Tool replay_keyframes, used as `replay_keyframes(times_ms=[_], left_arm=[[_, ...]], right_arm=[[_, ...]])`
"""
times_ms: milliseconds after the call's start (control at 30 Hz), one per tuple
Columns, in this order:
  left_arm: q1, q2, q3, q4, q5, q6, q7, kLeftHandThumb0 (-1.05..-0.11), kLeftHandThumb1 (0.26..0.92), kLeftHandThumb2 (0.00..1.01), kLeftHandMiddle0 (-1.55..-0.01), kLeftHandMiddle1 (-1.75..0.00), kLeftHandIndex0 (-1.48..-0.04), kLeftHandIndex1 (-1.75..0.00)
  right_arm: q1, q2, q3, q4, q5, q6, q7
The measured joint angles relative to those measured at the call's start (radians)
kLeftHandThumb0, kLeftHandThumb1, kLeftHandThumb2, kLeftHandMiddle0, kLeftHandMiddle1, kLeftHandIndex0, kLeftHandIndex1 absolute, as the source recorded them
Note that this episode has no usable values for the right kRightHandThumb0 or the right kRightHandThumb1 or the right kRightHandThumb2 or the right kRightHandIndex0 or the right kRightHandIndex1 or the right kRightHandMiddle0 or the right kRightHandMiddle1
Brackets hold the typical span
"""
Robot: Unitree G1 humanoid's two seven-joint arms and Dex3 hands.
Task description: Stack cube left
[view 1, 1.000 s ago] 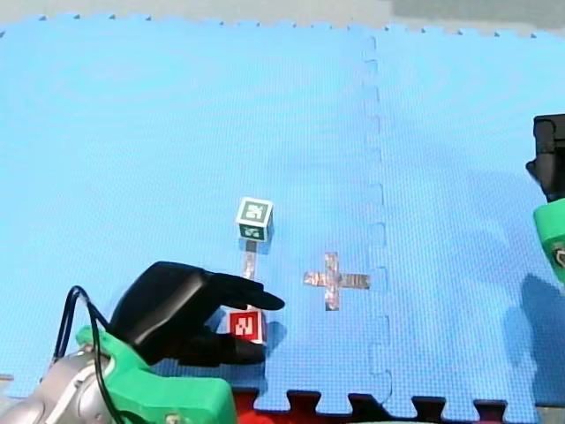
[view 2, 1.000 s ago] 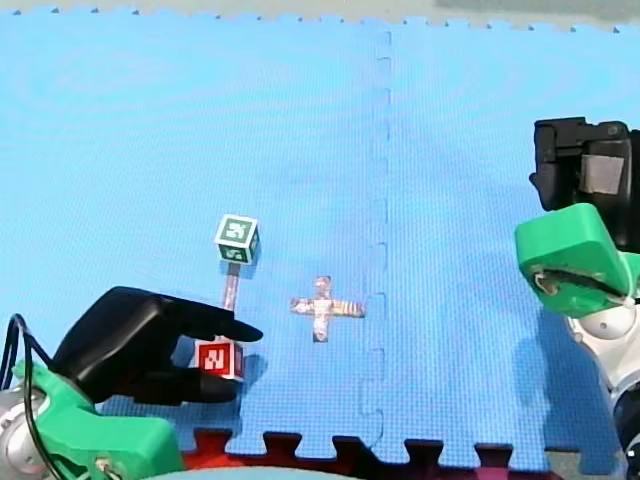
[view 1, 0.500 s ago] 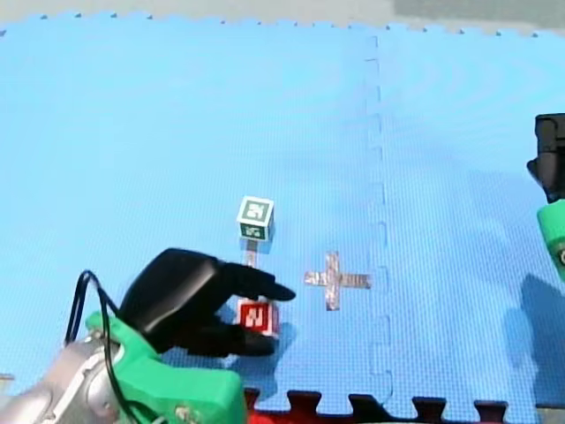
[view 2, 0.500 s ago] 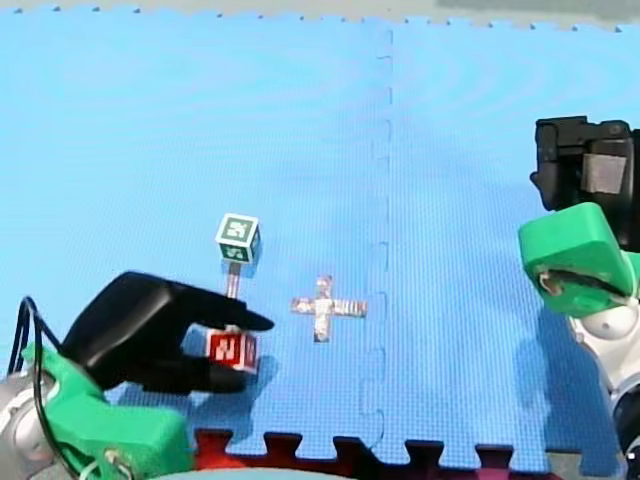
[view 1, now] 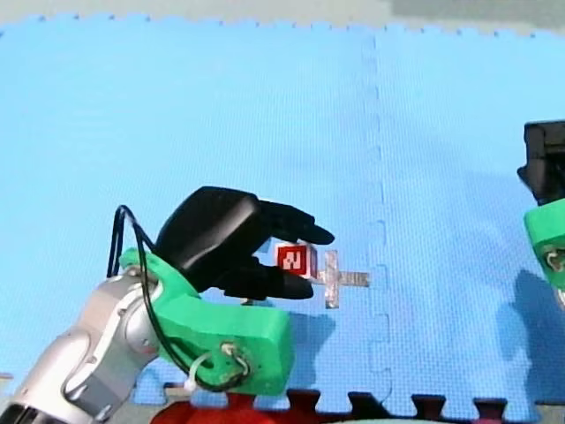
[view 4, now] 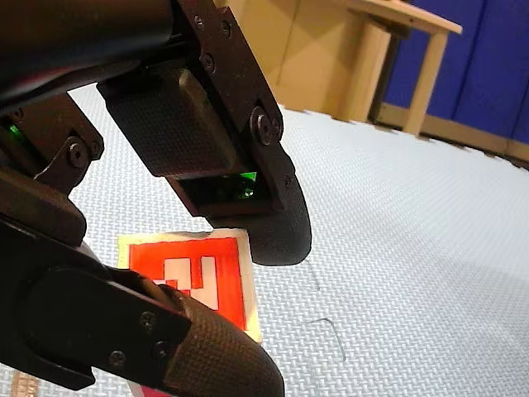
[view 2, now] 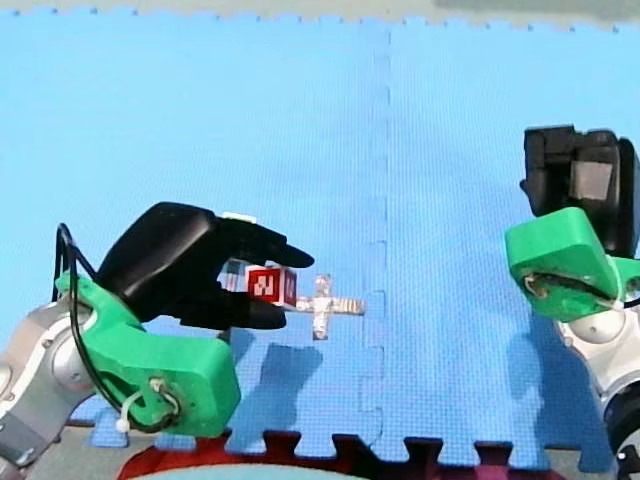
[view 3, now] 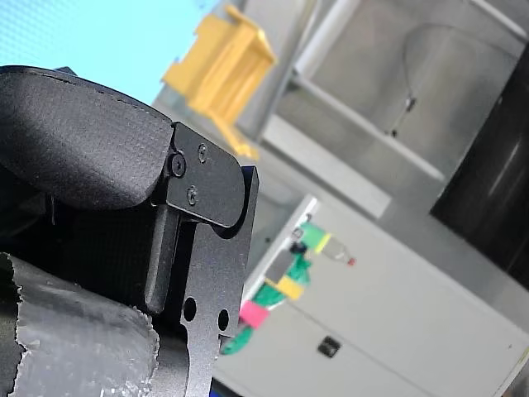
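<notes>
1. Left hand [view 1: 228, 240], reaching in from the near left, is closed on the red cube [view 1: 293, 260]. One finger [view 1: 305, 233] lies against the cube's far side and others press from the near side, so it sits pinched at the fingertips with its patterned face toward the head cameras.
2. In the second wrist view the same cube [view 4: 186, 281] sits between the dark pads [view 4: 273, 236], held by its faces and not by a corner. The grip looks sound.
3. Cube and hand appear to be up off the blue mat [view 1: 265, 106], with the cube just beside the tape cross [view 1: 351, 279], on its left.
4. Right hand [view 2: 575, 185] is at the far right edge, well apart from the work. Whether it is open or closed I cannot tell.
5. Step in hand, as I judge it, is the carry: the cube is picked up and in the air, not yet set on anything.
6. A pale sliver [view 2: 238, 216] peeks over the knuckles on the hand's far side. It may be the base for the stack, but too little shows to say.
7. Next move calls for bringing the cube over its base, squaring it flat, lowering it until it bears, and only then letting go. The hand hides the landing spot from the head cameras, so misalignment is the main risk. A release too high or off-centre would tip the cube off.
</notes>
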Motion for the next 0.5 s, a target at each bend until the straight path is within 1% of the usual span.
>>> replay_keyframes(times_ms=[167,367,500], left_arm=[[-0.023,-0.005,-0.001,0.028,-0.012,-0.010,-0.003,-0.490,0.780,0.00,-0.94,-1.72,-1.30,-0.03],[-0.052,-0.015,-0.001,0.035,-0.037,0.026,-0.057,-0.486,0.779,0.00,-0.94,-1.71,-1.30,-0.02],[-0.074,-0.022,-0.014,0.056,-0.029,0.039,-0.065,-0.483,0.780,0.00,-0.94,-1.73,-1.31,-0.02]], right_arm=[[0.001,0.005,0.001,0.000,0.002,0.000,0.000],[0.001,0.012,0.003,0.001,0.002,0.008,-0.003],[0.000,0.017,0.005,0.002,0.001,0.014,-0.009]])
